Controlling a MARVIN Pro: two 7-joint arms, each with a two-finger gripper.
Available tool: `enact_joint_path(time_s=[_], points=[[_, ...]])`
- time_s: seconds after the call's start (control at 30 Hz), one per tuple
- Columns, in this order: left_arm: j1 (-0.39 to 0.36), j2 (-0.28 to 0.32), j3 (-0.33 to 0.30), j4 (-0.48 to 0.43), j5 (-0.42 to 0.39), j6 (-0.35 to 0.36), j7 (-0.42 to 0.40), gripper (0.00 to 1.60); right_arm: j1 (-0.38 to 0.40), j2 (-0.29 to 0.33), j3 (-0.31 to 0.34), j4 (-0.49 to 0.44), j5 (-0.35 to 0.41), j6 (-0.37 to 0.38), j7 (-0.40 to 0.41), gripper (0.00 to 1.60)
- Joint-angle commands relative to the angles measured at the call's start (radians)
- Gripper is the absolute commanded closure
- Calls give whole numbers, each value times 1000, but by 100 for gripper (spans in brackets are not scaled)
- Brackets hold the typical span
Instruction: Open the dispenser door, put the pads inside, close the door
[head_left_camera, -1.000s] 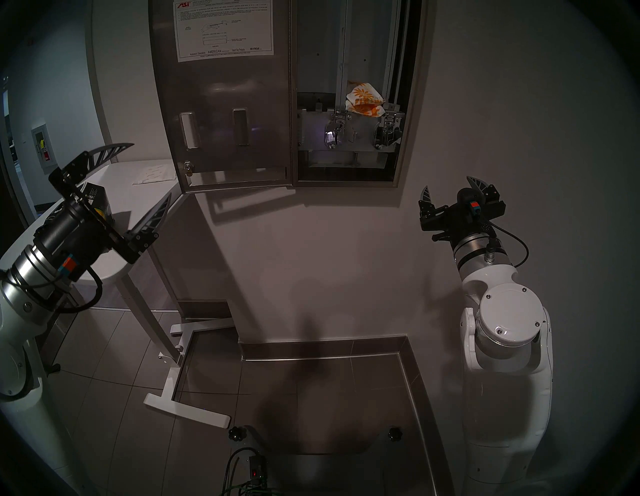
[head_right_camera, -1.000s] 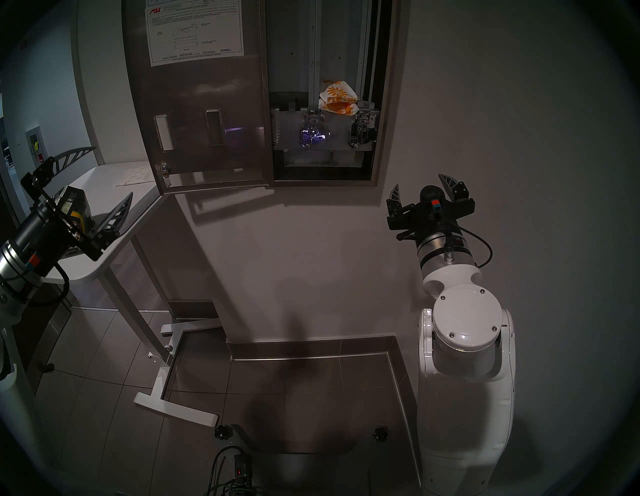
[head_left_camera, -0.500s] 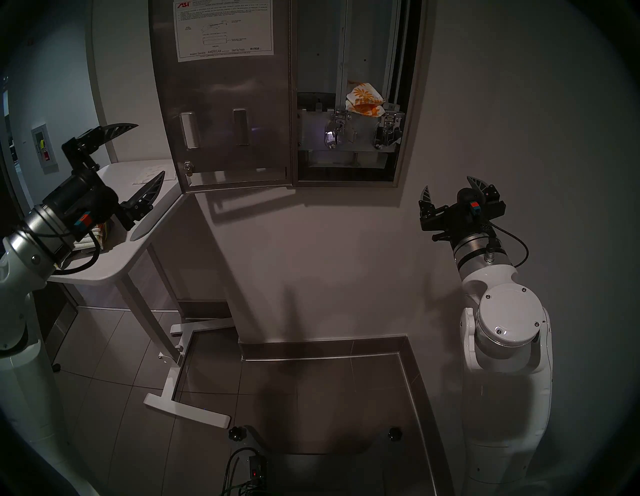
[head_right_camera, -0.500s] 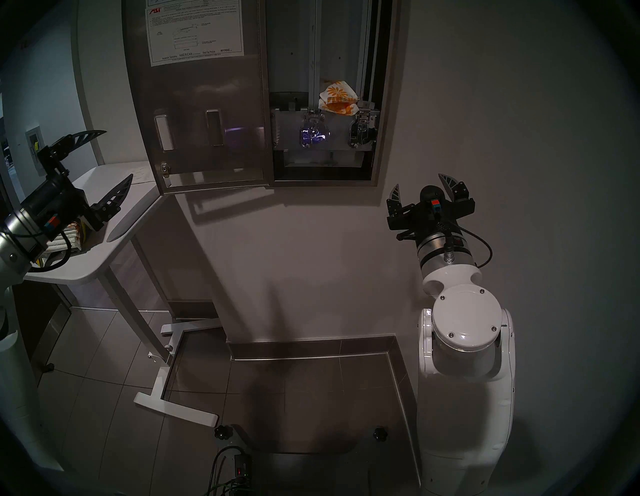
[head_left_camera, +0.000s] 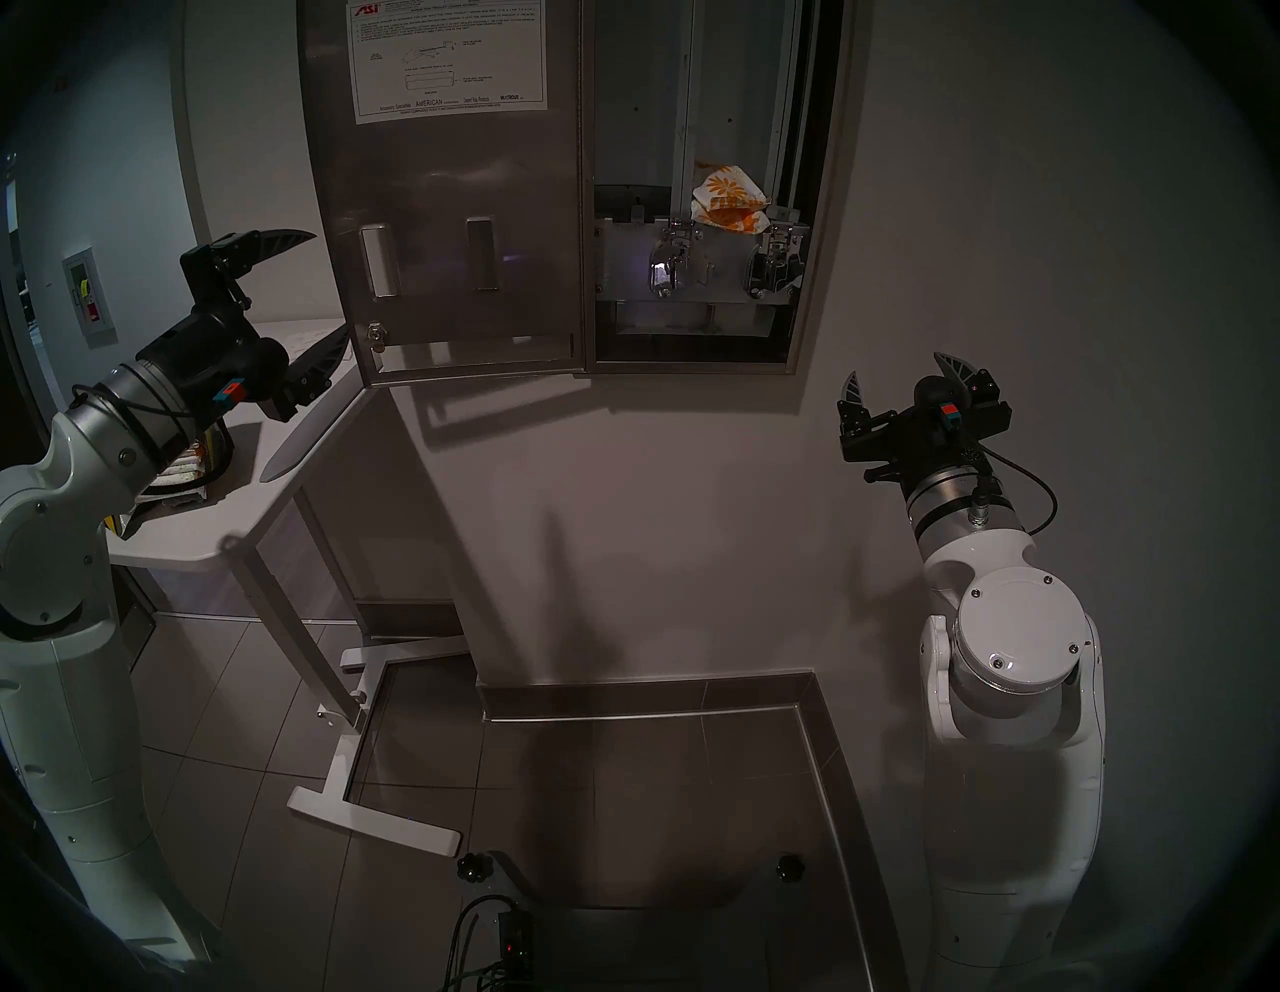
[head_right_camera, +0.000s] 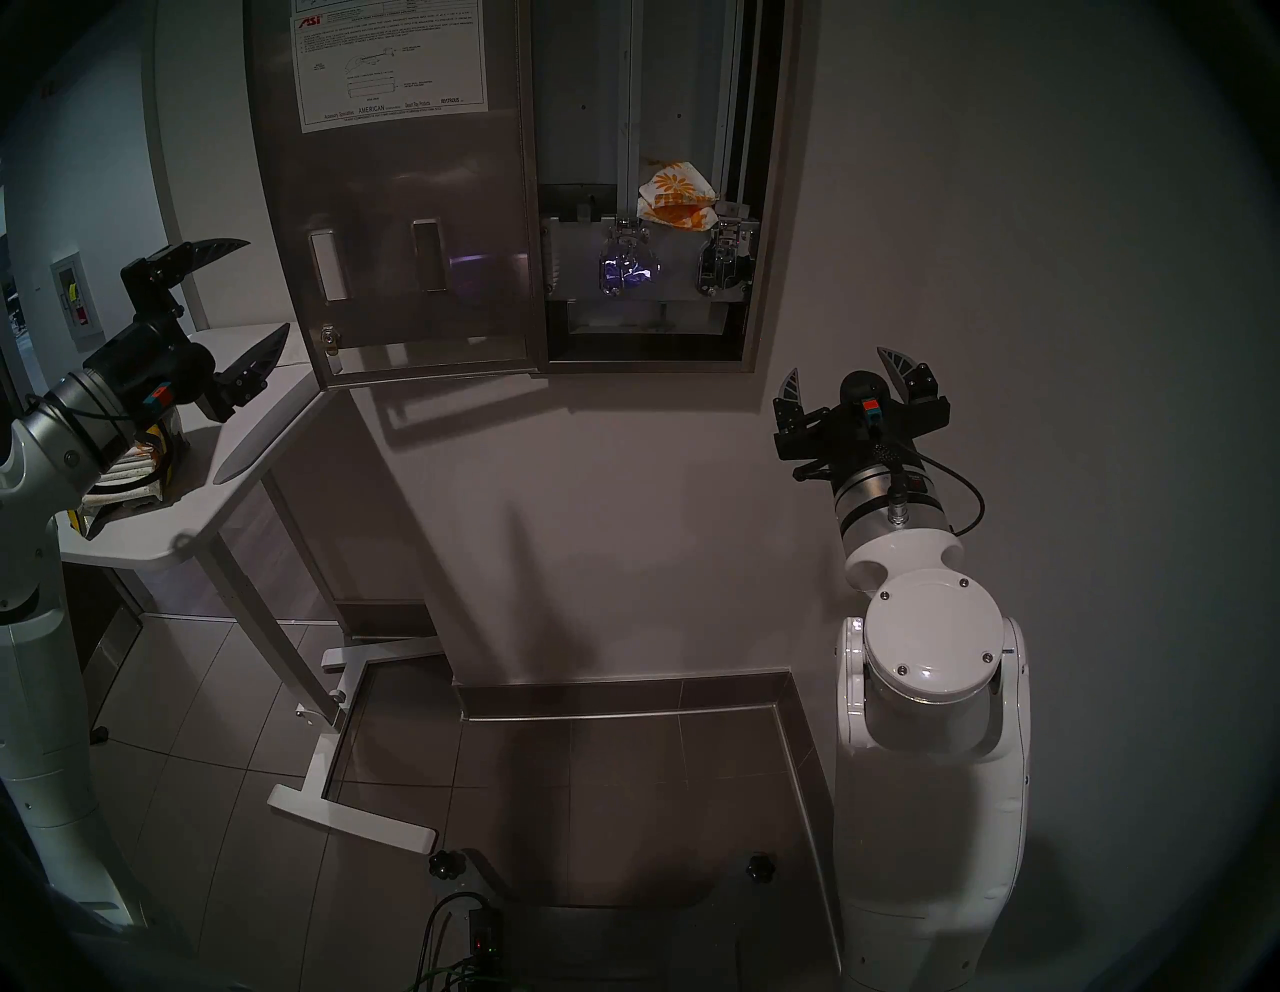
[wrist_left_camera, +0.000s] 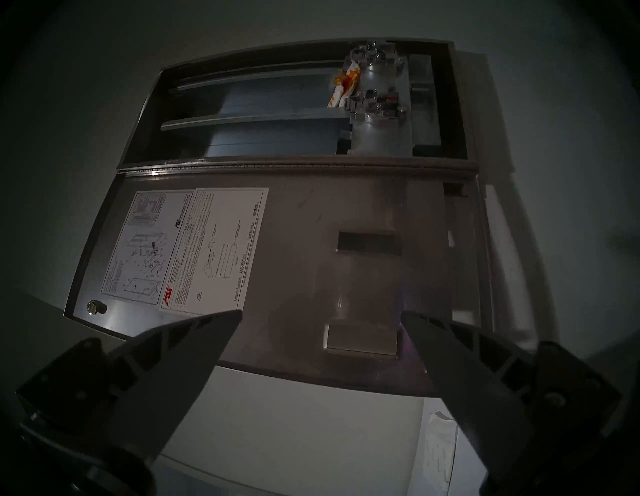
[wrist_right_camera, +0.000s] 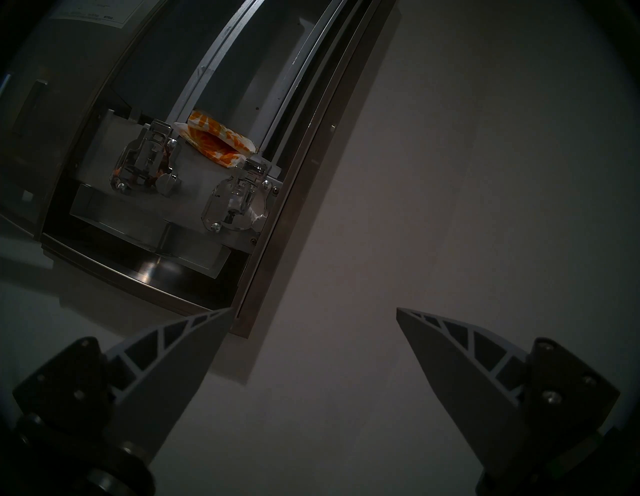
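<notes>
The steel dispenser (head_left_camera: 821, 208) hangs on the wall with its door (head_left_camera: 450, 208) swung fully open to the left, instruction sheet facing me. Two daisy-print pads (head_left_camera: 731, 197) lie inside the right column above the chrome levers (head_left_camera: 668, 267). They also show in the left wrist view (wrist_left_camera: 344, 86) and the right wrist view (wrist_right_camera: 218, 142). My left gripper (head_left_camera: 331, 285) is open and empty, just left of the door's free edge and facing the door's inner face (wrist_left_camera: 294, 242). My right gripper (head_left_camera: 894, 366) is open and empty, below the dispenser's lower right corner.
A white table (head_left_camera: 208, 533) stands at the left under the door. On it are a torn black-and-yellow bag with more pads (head_left_camera: 190, 464) and a flat white sheet (wrist_left_camera: 440, 450). The table's white foot (head_left_camera: 374, 824) lies on the tiled floor.
My left arm has swung up and to the right, from over the bag on the table to the door's free edge, staying open. The right arm has not moved.
</notes>
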Motion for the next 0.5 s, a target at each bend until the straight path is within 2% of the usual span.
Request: enact_joint_path(time_s=[0.0, 0.13, 0.47], points=[[-97, 3, 3, 28, -28, 114, -2, 0, 6, 3, 1, -12, -2, -4, -2, 0], [-118, 8, 1, 54, -34, 173, -13, 0, 6, 3, 1, -12, -2, -4, -2, 0], [-184, 21, -21, 145, -150, 307, -73, 0, 6, 3, 1, -12, -2, -4, -2, 0]])
